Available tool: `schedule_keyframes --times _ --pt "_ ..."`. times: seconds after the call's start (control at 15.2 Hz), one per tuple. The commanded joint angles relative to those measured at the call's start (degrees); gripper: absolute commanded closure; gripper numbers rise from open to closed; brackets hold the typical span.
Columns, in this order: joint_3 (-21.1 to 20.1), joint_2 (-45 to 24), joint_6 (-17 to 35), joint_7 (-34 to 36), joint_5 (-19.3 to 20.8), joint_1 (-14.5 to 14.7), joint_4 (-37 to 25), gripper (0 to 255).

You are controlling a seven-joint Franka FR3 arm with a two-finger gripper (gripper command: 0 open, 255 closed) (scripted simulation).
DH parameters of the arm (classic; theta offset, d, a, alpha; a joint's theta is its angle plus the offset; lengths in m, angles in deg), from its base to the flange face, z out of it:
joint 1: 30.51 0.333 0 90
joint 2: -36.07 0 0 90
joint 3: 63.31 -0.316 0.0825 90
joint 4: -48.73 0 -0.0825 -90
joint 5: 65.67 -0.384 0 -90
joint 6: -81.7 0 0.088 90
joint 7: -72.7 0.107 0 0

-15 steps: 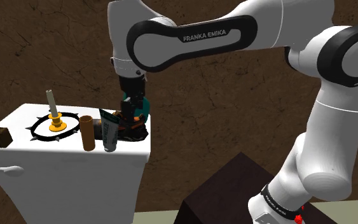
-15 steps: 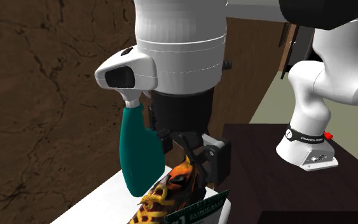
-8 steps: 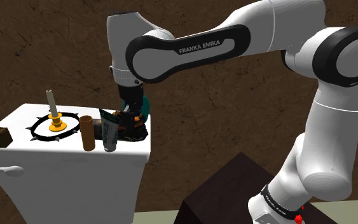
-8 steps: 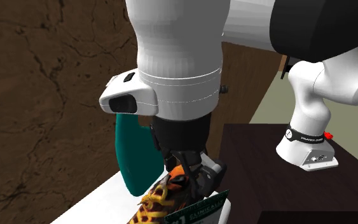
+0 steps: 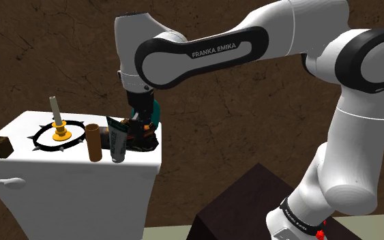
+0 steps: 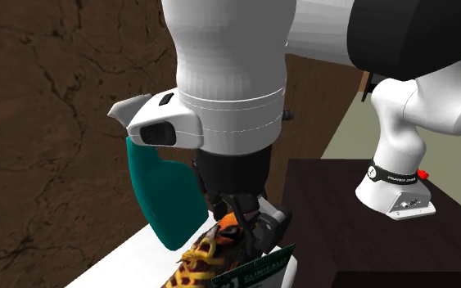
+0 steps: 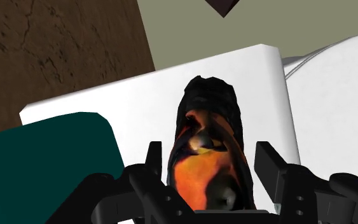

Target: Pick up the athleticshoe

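Observation:
The athletic shoe (image 5: 146,138) is black with orange and yellow and lies on the white cabinet top (image 5: 20,129), near its right end in the shoulder view. My black gripper (image 5: 140,128) comes straight down onto it. In the wrist view the gripper (image 7: 209,184) is shut on the shoe (image 7: 204,149), one finger pressed against each side. The second exterior view has the gripper (image 6: 246,227) low over the shoe (image 6: 214,247), whose yellow laces point toward the camera. The shoe's sole rests on the cabinet top.
A teal spray bottle (image 6: 168,204) with a white head leans tilted against my wrist beside the shoe. A green-and-white tube (image 5: 117,140), a brown cylinder (image 5: 93,142) and a candle in a black ring (image 5: 58,131) stand further along. The dark stand (image 5: 245,204) is lower right.
The gripper came down and shut on the shoe. The teal bottle tipped further toward the second exterior view's left. The shoe has stayed on the cabinet.

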Motion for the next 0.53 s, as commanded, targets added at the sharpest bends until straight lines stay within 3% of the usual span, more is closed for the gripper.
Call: schedule_keyframes --times 0.0,0.46 --pt "0.0 0.0 0.2 0.0 0.0 0.0 0.2 255" --pt "-0.2 1.2 -4.7 -0.8 -0.7 0.0 -3.6 255"
